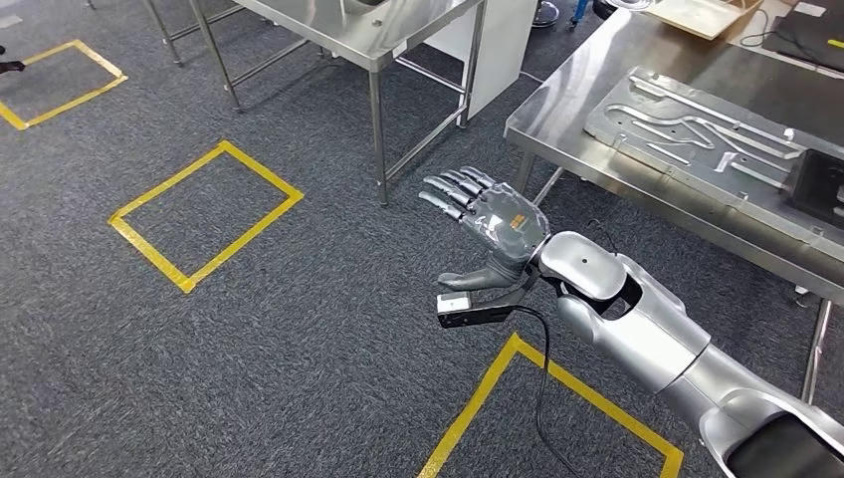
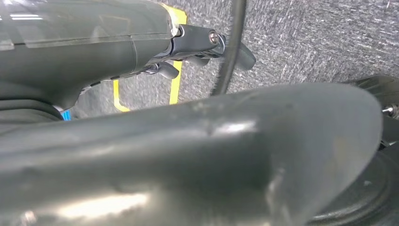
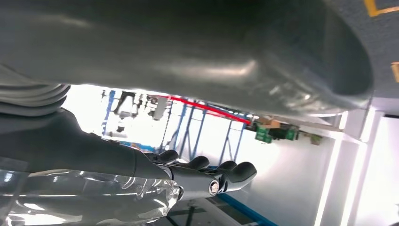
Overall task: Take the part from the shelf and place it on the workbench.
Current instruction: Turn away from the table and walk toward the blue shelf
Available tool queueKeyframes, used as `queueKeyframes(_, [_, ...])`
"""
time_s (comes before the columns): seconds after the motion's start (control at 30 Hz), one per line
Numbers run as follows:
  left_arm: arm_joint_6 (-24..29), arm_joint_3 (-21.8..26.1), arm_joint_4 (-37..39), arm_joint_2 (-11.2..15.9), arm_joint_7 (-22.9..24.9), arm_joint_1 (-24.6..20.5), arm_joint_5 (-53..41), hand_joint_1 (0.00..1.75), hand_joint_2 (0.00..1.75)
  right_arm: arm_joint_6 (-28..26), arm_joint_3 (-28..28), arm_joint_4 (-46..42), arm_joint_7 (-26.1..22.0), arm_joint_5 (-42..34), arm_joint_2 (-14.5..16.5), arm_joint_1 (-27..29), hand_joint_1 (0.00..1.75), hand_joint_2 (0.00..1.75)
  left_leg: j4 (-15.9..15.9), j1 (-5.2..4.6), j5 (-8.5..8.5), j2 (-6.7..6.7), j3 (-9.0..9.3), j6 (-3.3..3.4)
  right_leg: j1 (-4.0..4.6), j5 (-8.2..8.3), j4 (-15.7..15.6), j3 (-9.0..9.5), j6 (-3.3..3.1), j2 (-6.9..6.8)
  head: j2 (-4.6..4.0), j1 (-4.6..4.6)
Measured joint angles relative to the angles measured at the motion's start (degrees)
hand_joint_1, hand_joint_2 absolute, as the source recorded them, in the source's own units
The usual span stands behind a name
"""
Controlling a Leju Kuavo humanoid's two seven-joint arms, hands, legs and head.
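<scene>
The grey carpet floor (image 1: 299, 329) is spreading beneath everything, marked with yellow tape squares (image 1: 204, 214), one of them lying well to the far side of my right hand from the workbench and another just beneath my forearm. The steel workbench (image 1: 577, 110) is standing near my right hand, on the side my arm is coming from, and serves here as the landmark. The part (image 1: 697, 134), a flat grey metal plate with cut channels, is lying on the workbench top, toward its middle and well apart from my hand. A second steel table (image 1: 368, 45) is standing beyond the workbench's near corner. My right arm (image 1: 647, 319) is reaching out alongside the workbench's front edge, over the floor. My right hand (image 1: 488, 224) is hanging beside that edge, fingers (image 1: 453, 189) spread and straight, thumb out, holding nothing. My left hand (image 2: 197, 42) is showing in its wrist view against the carpet and a strip of yellow tape; I cannot tell whether its fingers are apart or curled.
</scene>
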Motion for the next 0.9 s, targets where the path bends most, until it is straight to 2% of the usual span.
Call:
queueKeyframes(0.03, [0.0, 0.0, 0.0, 0.0, 0.0, 0.0, 0.1, 0.00, 0.00, 0.0, 0.1, 0.0, 0.0, 0.0, 0.0, 0.1, 0.00, 0.00, 0.0, -0.02, 0.01, -0.73, 0.00, 0.00, 0.00, 0.78, 0.2, -0.29, -0.04, 0.13, 0.00, 0.00])
queueKeyframes(0.07, [-0.1, 0.0, 0.0, 0.0, -0.1, 0.0, 0.1, 0.00, 0.00, 0.0, 0.1, 0.0, 0.0, 0.0, 0.0, 0.1, 0.00, 0.00, 0.1, -0.03, 0.02, -1.47, 0.04, -0.01, -0.02, 2.64, -1.9, 0.56, -0.15, 0.38, 0.00, 0.00])
queueKeyframes(0.1, [-0.1, 0.0, 0.0, -0.1, -0.2, 0.0, 0.2, 0.00, 0.00, 0.0, 0.2, 0.0, 0.0, 0.0, 0.0, 0.0, 0.00, 0.00, 0.2, -0.02, 0.01, -2.18, 0.07, -0.05, -0.05, 5.00, -5.6, 2.18, -0.33, 1.15, 0.00, 0.00])
queueKeyframes(0.13, [-0.1, 0.0, 0.0, -0.1, -0.3, 0.0, 0.4, 0.00, 0.00, 0.0, 0.2, 0.0, 0.0, 0.0, 0.0, 0.0, 0.00, 0.00, 0.3, -0.05, 0.00, -2.86, 0.02, -0.19, -0.17, 6.79, -9.3, 3.89, -0.56, 2.66, 0.00, 0.00])
queueKeyframes(0.17, [-0.1, 0.0, 0.0, -0.1, -0.4, 0.0, 0.5, 0.00, 0.00, 0.0, 0.2, 0.0, 0.0, 0.0, 0.0, -0.1, 0.00, 0.00, 0.4, -0.06, 0.04, -3.55, -0.15, -0.41, -0.27, 8.00, -12.4, 5.21, -0.73, 3.96, 0.00, 0.00])
queueKeyframes(0.2, [-0.1, 0.0, 0.0, -0.2, -0.5, 0.0, 0.6, 0.00, 0.00, 0.0, 0.2, 0.0, 0.0, 0.1, 0.0, -0.1, 0.00, 0.00, 0.5, -0.01, 0.13, -4.15, -0.38, -0.73, -0.29, 8.44, -14.1, 5.91, -0.87, 4.93, 0.00, 0.00])
queueKeyframes(0.23, [-0.2, 0.0, 0.1, -0.2, -0.5, 0.0, 0.7, 0.00, 0.00, 0.0, 0.2, 0.0, 0.0, 0.1, -0.1, -0.1, 0.00, 0.00, 0.4, 0.08, 0.27, -4.81, -0.62, -1.13, -0.24, 8.31, -14.7, 6.07, -1.00, 5.21, 0.00, 0.00])
queueKeyframes(0.3, [-0.2, 0.0, 0.1, -0.2, -0.6, 0.1, 0.9, 0.00, 0.00, -0.1, 0.3, -0.1, -0.1, 0.2, 0.0, -0.1, 0.00, 0.00, 0.3, 0.29, 0.46, -5.70, -0.95, -1.88, -0.22, 8.53, -15.1, 6.27, -1.45, 3.81, 0.00, 0.00])
queueKeyframes(0.33, [-0.2, 0.0, 0.1, -0.2, -0.6, 0.2, 1.0, 0.00, 0.00, -0.1, 0.4, -0.2, -0.1, 0.3, 0.1, -0.2, 0.00, 0.00, 0.9, 0.22, 0.06, -4.88, -1.23, -2.19, -0.31, 8.66, -15.5, 6.52, -1.81, 3.09, 0.00, -0.01])
queueKeyframes(0.37, [-0.2, 0.0, 0.2, -0.2, -0.6, 0.2, 1.0, 0.00, 0.00, -0.1, 0.4, -0.3, -0.1, 0.3, 0.2, -0.2, 0.00, 0.00, 2.4, 0.14, -0.90, -3.43, -1.93, -2.45, -0.41, 8.79, -15.8, 6.76, -2.20, 2.27, 0.00, -0.01])
queueKeyframes(0.43, [-0.2, 0.0, 0.2, -0.2, -0.6, 0.2, 1.0, 0.00, 0.00, -0.2, 0.5, -0.4, 0.0, 0.5, 0.2, -0.1, 0.00, 0.00, 8.7, 0.07, -4.28, 0.08, -4.82, -2.87, -0.30, 8.77, -16.0, 7.05, -2.73, 0.67, 0.00, -0.01])
queueKeyframes(0.47, [-0.2, 0.0, 0.3, -0.2, -0.6, 0.2, 1.1, 0.00, 0.00, -0.2, 0.6, -0.4, 0.0, 0.6, 0.2, 0.0, 0.00, 0.00, 12.4, 0.17, -5.84, 0.88, -6.57, -3.05, -0.18, 8.69, -16.0, 7.07, -2.87, -0.16, 0.00, -0.01])
queueKeyframes(0.5, [-0.2, 0.0, 0.3, -0.2, -0.6, 0.2, 1.1, 0.00, 0.00, -0.2, 0.8, -0.4, 0.1, 0.7, 0.2, 0.1, 0.00, 0.00, 15.0, 0.26, -6.61, 1.29, -7.79, -3.20, -0.09, 8.59, -15.9, 7.08, -2.89, -0.97, 0.00, -0.01])
queueKeyframes(0.53, [-0.2, 0.0, 0.3, -0.2, -0.6, 0.2, 1.1, 0.00, 0.00, -0.2, 0.9, -0.4, 0.1, 0.8, 0.2, 0.3, 0.00, 0.00, 15.7, 0.32, -6.35, 1.49, -8.07, -3.30, -0.04, 8.46, -15.8, 7.10, -2.87, -1.76, 0.00, -0.01])
queueKeyframes(0.57, [-0.2, 0.0, 0.3, -0.2, -0.6, 0.2, 1.1, 0.00, 0.00, -0.3, 1.0, -0.4, 0.1, 0.9, 0.2, 0.4, 0.00, 0.00, 14.1, 0.35, -5.10, 1.69, -7.17, -3.32, -0.03, 8.29, -15.7, 7.16, -2.79, -2.51, 0.00, 0.00])
queueKeyframes(0.6, [-0.2, 0.0, 0.3, -0.2, -0.6, 0.3, 1.1, 0.00, 0.00, -0.3, 1.1, -0.4, 0.2, 1.0, 0.2, 0.4, 0.00, 0.00, 10.7, 0.37, -3.25, 2.16, -5.28, -3.27, -0.03, 8.07, -15.6, 7.27, -2.66, -3.21, 0.00, -0.01])
queueKeyframes(0.63, [-0.2, 0.0, 0.3, -0.2, -0.6, 0.3, 1.1, 0.00, 0.00, -0.3, 1.1, -0.4, 0.3, 1.0, 0.2, 0.4, 0.00, 0.00, 6.8, 0.20, -1.92, 3.19, -3.16, -3.12, 0.05, 7.82, -15.4, 7.38, -2.45, -3.86, 0.00, -0.01])
queueKeyframes(0.7, [-0.2, 0.0, 0.3, -0.2, -0.6, 0.2, 1.1, 0.00, 0.00, -0.4, 1.1, -0.5, 0.3, 1.1, 0.2, 0.4, 0.00, 0.00, 1.6, -0.18, -0.52, 4.50, -0.49, -2.45, 0.36, 7.42, -15.2, 7.52, -1.92, -4.96, 0.00, 0.00])
queueKeyframes(0.73, [-0.2, 0.0, 0.3, -0.2, -0.7, 0.2, 1.1, 0.00, 0.00, -0.5, 1.1, -0.5, 0.4, 1.1, 0.2, 0.3, 0.00, 0.00, 0.9, -0.40, -0.63, 4.59, -0.25, -2.08, 0.53, 7.32, -15.2, 7.58, -1.66, -5.45, 0.00, 0.01])
queueKeyframes(0.8, [-0.2, 0.0, 0.3, -0.2, -0.7, 0.3, 1.2, 0.00, 0.00, -0.6, 1.1, -0.6, 0.4, 1.1, 0.3, 0.3, 0.00, 0.00, 0.7, -0.36, -0.34, 3.35, -0.34, -1.40, 0.57, 7.14, -15.3, 7.77, -1.12, -6.22, 0.00, -0.01])
queueKeyframes(0.83, [-0.2, 0.0, 0.3, -0.2, -0.7, 0.4, 1.2, 0.00, 0.00, -0.6, 1.1, -0.7, 0.4, 1.1, 0.3, 0.3, 0.00, 0.00, 0.4, -0.27, -0.18, 2.80, -0.27, -1.07, 0.46, 6.72, -15.0, 7.76, -0.82, -5.65, 0.00, 0.00])
queueKeyframes(0.9, [-0.2, 0.0, 0.4, -0.2, -0.7, 0.3, 1.2, 0.00, 0.00, -0.7, 0.9, -0.8, 0.5, 1.1, 0.3, 0.3, 0.00, 0.00, -0.1, -0.04, 0.16, 1.77, -0.08, -0.41, 0.14, 4.24, -11.3, 6.19, -0.41, -2.85, 0.00, 0.01])
